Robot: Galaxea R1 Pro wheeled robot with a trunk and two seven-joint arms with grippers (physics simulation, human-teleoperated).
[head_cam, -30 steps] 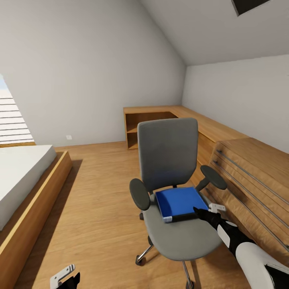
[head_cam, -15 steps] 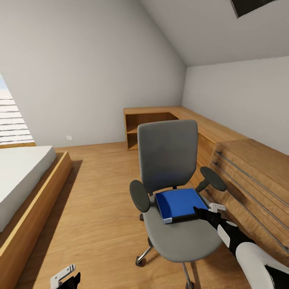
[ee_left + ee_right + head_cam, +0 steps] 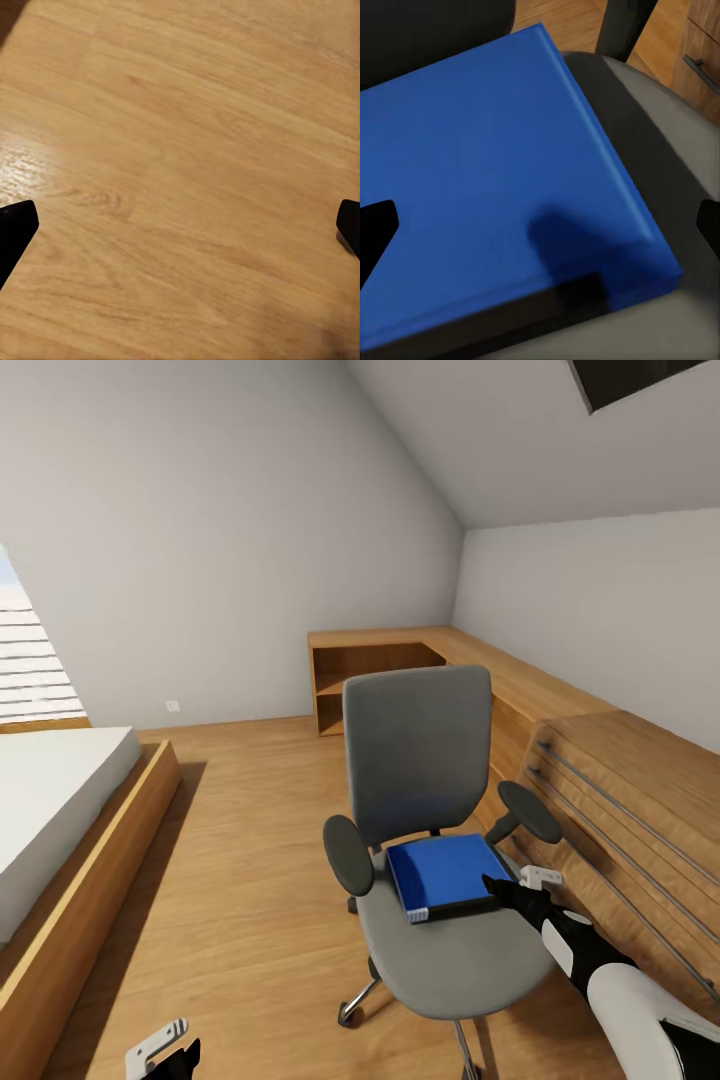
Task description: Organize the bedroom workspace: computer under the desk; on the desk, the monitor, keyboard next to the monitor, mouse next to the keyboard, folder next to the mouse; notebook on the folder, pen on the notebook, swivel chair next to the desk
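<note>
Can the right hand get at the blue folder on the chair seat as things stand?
Probably yes. The right hand hangs open at the near right corner of the folder, which lies flat and uncovered on the swivel chair seat. The right armrest stands off to the side.

I see the folder (image 3: 443, 874) lying on the swivel chair (image 3: 430, 800) seat. A bed (image 3: 55, 830) is left, a drawer chest (image 3: 640, 810) right, shelves (image 3: 365, 665) behind.

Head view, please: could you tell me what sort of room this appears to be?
Most likely an attic bedroom: a bed stands at the left, the ceiling slopes, and an office chair sits on wooden flooring.
</note>
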